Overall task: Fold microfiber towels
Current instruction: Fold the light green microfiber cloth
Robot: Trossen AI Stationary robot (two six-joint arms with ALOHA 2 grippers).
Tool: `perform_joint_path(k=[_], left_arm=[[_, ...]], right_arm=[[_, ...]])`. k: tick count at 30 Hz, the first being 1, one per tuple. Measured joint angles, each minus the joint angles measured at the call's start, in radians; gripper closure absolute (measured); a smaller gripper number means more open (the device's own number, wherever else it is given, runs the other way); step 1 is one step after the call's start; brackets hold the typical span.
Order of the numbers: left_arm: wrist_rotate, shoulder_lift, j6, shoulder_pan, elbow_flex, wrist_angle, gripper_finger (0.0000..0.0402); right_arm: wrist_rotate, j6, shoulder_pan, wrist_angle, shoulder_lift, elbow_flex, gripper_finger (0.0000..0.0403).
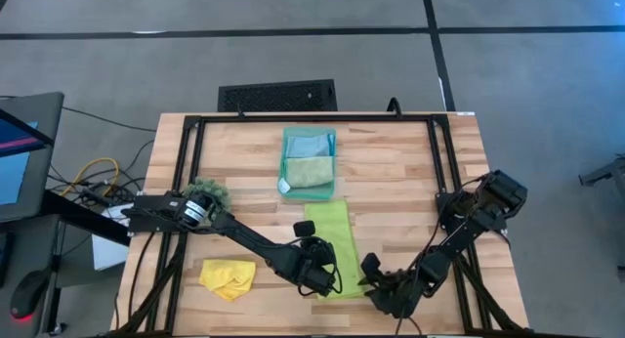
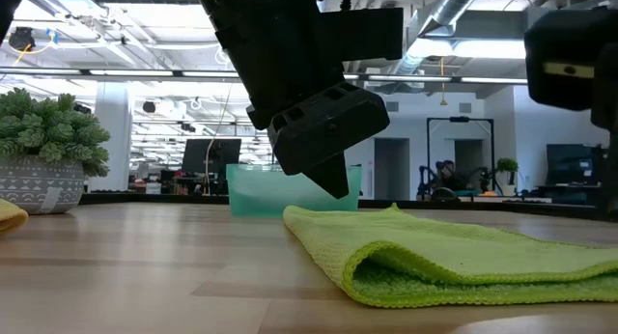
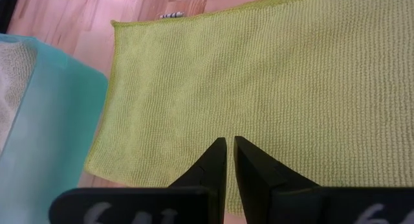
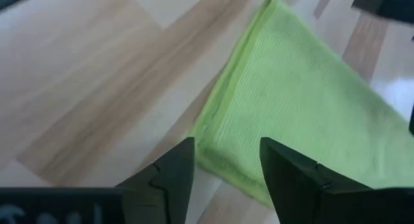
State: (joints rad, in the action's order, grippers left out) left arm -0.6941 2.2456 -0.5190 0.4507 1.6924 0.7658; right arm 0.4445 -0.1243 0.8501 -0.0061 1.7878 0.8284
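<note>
We take the lime green towel (image 1: 337,248) as landmark; it lies folded into a long strip on the worktop (image 1: 391,172), fold visible at its near end in the low view. Left of it, near the worktop's front edge, we note the yellow towel (image 1: 228,277), crumpled. The left gripper (image 1: 322,276) sits over the strip's left edge, jaws together, holding nothing. Beyond the strip's far end stands the teal tray (image 1: 310,136) with two more cloths inside. Right of the strip's near corner, the right gripper (image 1: 376,279) hovers, jaws apart, empty.
</note>
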Motion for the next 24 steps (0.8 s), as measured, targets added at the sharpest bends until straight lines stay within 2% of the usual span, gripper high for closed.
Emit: perform_joint_path(k=[4, 18, 24], left_arm=[[0.0, 0.0, 0.0, 0.0, 0.0, 0.0, 0.0379], [0.0, 0.0, 0.0, 0.0, 0.0, 0.0, 0.0379], [0.0, 0.0, 0.0, 0.0, 0.0, 0.0, 0.0379]], right_arm=[[0.003, -0.016, -0.009, 0.032, 0.0, 0.0, 0.0211], [0.027, -0.008, -0.016, -0.039, 0.001, 0.0, 0.0233], [0.028, -0.015, -0.015, 0.01, 0.001, 0.0, 0.0234]])
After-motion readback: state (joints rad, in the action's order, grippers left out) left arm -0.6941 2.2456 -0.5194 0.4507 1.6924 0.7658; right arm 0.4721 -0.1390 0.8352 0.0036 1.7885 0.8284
